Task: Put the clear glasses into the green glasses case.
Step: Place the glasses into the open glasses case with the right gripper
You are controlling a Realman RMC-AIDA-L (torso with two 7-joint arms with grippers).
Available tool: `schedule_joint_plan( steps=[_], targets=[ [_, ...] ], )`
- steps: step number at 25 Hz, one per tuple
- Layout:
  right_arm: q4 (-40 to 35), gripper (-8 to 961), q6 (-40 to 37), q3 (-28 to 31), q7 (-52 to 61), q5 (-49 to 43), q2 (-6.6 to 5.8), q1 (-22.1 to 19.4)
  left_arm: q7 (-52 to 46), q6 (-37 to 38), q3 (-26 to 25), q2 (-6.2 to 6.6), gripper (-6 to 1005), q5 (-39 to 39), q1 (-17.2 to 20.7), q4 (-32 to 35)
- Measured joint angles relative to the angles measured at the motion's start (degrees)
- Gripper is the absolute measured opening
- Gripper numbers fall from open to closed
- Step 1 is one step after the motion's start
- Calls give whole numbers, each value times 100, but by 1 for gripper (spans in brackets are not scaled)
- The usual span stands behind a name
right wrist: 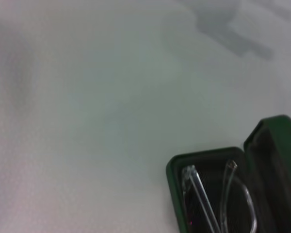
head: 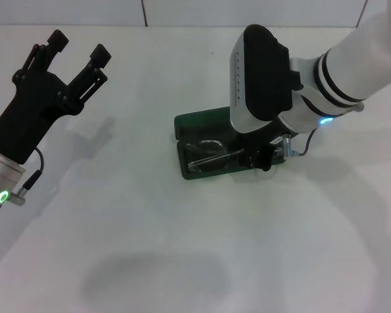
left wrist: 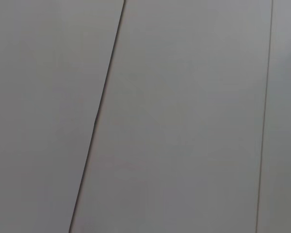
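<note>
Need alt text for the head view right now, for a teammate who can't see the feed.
The clear glasses lie inside the open green glasses case mid-table, with the right tool low over the case's right end, its fingers visible below the white arm. The left tool hangs open and raised, far to the left, above the white table.

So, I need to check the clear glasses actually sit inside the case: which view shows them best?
The right wrist view: the clear glasses lie inside the open green glasses case, temple arms visible, nothing in front. The head view shows them partly hidden under the right gripper. The left wrist view shows none of them.
</note>
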Motion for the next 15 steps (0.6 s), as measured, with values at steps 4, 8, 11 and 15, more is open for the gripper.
schedule_joint_plan(
  steps=[4,8,11,15],
  targets=[
    [-384,229,-53,47,0,-32,-13,-210,0,0,0,-1,887,0,27,0],
    [-426,229,-137,20,0,-74,-8,-237,0,0,0,-7,887,0,34,0],
    [-240,230,-166,-33,-1,-70,-1,-143,0,4,0,-9,887,3,29,-7],
    [-64,230,-124,-111,-1,-32,0,-59,0,16,0,-19,887,3,40,-8]
  ],
)
